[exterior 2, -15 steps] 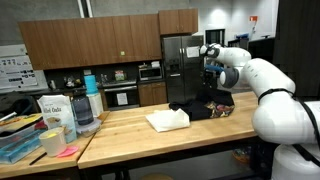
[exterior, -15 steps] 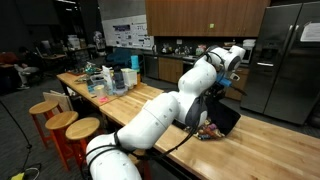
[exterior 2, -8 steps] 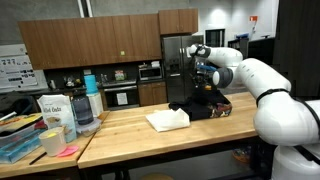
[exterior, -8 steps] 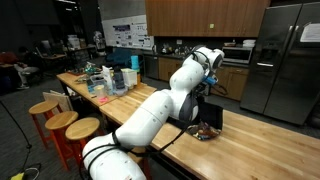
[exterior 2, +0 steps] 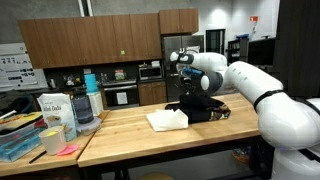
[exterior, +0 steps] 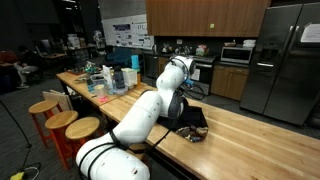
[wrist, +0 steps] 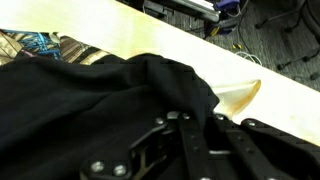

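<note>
A Franka arm's gripper (wrist: 183, 120) is pinched shut on a fold of a black cloth (exterior 2: 203, 106). The fabric is drawn up at the fingers, while the rest lies heaped on the wooden countertop (exterior 2: 130, 142) just beside a white folded cloth (exterior 2: 167, 120), on the side of the white cloth nearer the robot's body. In the wrist view, a colourfully patterned item (wrist: 30, 45) shows from under the black cloth, on the side away from the white folded cloth.
</note>
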`<move>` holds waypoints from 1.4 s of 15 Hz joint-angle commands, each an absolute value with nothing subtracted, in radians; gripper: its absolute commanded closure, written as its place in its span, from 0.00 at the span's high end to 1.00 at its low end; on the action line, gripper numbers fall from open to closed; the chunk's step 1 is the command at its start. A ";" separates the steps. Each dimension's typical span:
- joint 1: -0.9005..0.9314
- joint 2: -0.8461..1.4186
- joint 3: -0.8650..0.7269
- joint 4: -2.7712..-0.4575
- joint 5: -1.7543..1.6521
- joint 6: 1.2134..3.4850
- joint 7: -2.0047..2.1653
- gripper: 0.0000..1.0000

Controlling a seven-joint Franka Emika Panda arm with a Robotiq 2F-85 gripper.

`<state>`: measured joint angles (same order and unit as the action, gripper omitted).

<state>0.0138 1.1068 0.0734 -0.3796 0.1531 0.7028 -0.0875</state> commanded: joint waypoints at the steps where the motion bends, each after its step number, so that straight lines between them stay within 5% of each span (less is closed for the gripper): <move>1: 0.087 1.185 0.059 -0.351 0.074 0.574 -0.111 0.03; 9: 0.170 1.360 -0.015 -0.363 -0.246 0.545 -0.368 0.03; 10: 0.181 1.366 -0.024 -0.361 -0.285 0.565 -0.402 0.36; 12: 0.211 1.359 -0.042 -0.355 -0.361 0.627 -0.475 0.41; 21: 0.246 1.273 -0.024 -0.351 -0.493 0.959 -0.519 0.99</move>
